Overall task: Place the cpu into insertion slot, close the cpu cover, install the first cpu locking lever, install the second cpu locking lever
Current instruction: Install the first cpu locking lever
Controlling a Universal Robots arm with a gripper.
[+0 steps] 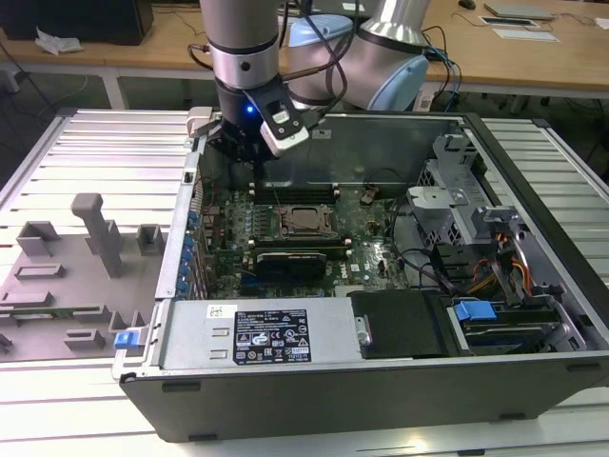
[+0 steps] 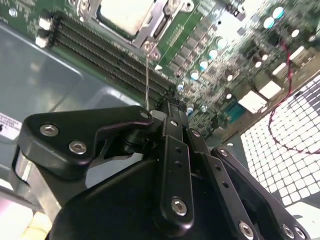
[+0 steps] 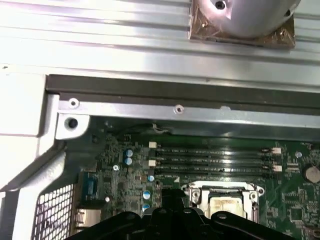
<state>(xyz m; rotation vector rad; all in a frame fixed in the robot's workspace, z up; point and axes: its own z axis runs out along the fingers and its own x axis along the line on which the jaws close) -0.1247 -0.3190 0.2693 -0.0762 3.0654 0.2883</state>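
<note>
No print is legible: a black label with white lettering (image 1: 271, 338) and a small white sticker (image 1: 221, 310) sit on the silver power supply housing (image 1: 190, 345), well apart from the gripper (image 1: 243, 160), while a white label (image 2: 7, 125) lies on the case wall (image 2: 40, 75) beside it.

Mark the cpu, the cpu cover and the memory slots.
cpu (image 2: 125, 12), second wrist view, on its pale metal top.
cpu cover (image 2: 154, 22), second wrist view, on the silver frame strip beside the cpu.
memory slots (image 3: 215, 161), first wrist view, on the middle slot's dark body.
</note>
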